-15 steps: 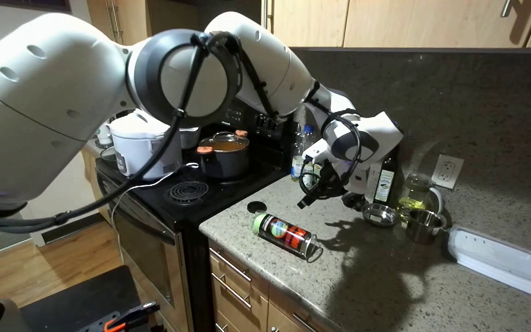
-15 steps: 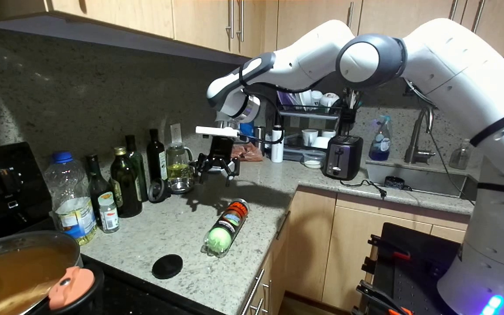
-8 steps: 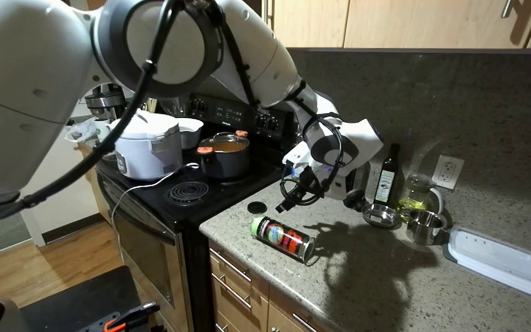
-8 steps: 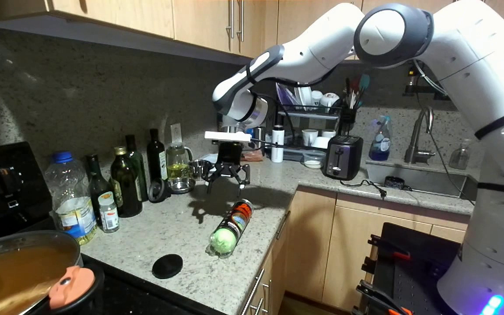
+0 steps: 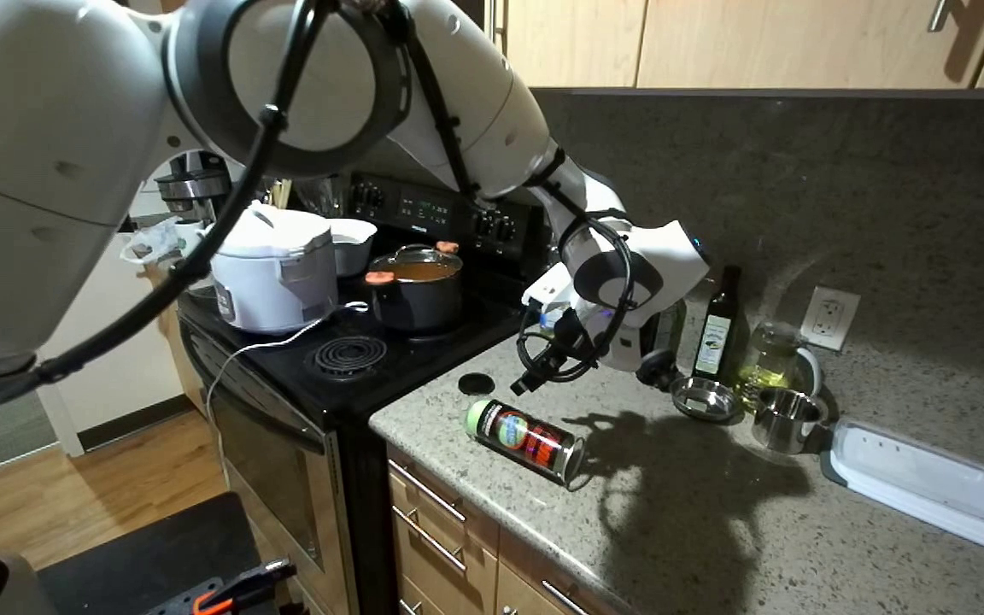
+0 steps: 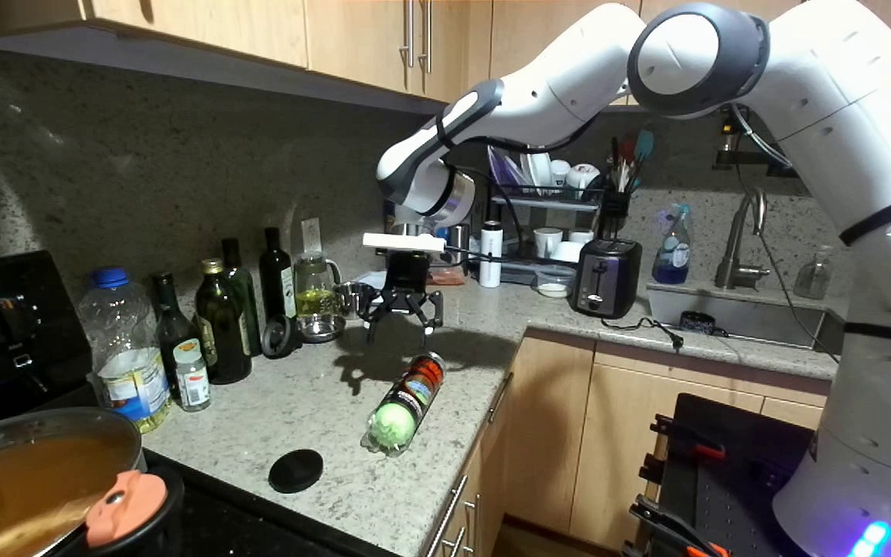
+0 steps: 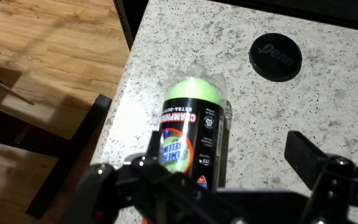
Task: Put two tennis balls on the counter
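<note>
Now that the spread, empty gripper (image 6: pixel 398 333) is nearer the can (image 7: pixel 205 137) than a second ago, gripping it looks close; one tennis ball (image 7: pixel 194 88) shows inside, the can lying on the counter (image 7: pixel 259 118).

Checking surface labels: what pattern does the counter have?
The counter is pale grey with darker speckles, clearest in the wrist view.

The arm (image 6: pixel 561 89) arches outward, its wrist (image 6: pixel 424 186) bent down. The end effector (image 6: pixel 397 337) points downward, spread wide.
</note>
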You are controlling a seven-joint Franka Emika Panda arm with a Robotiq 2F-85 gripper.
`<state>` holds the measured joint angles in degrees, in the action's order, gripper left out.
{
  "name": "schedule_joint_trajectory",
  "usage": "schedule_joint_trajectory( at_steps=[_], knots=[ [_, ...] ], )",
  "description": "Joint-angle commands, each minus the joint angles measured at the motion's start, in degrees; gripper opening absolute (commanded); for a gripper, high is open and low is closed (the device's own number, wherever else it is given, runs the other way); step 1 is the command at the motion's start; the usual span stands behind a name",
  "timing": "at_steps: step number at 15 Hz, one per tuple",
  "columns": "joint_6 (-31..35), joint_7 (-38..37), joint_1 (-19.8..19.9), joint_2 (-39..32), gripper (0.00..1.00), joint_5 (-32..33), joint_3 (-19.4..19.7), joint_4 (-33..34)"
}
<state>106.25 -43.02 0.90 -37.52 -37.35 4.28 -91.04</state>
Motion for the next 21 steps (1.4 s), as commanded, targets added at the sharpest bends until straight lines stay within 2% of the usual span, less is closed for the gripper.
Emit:
schedule_joint_trajectory(
  at_steps=[1, 7, 12, 15, 21],
  knots=[
    [6.58, -1.29, -1.31, 1.38, 1.00, 0.81, -0.06, -2.82],
    [21.48, -3.26, -4.65, 4.79, 1.00, 1.64, -0.12, -12.65],
    [29.10, -5.69, -6.41, 10.10, 1.00, 2.50, -0.23, -20.44],
    [31.34, -6.29, -6.67, 13.86, 1.00, 3.75, -0.53, -23.23],
    [29.70, -13.73, -6.43, 17.39, 1.00, 8.92, -0.68, -27.37]
  ],
)
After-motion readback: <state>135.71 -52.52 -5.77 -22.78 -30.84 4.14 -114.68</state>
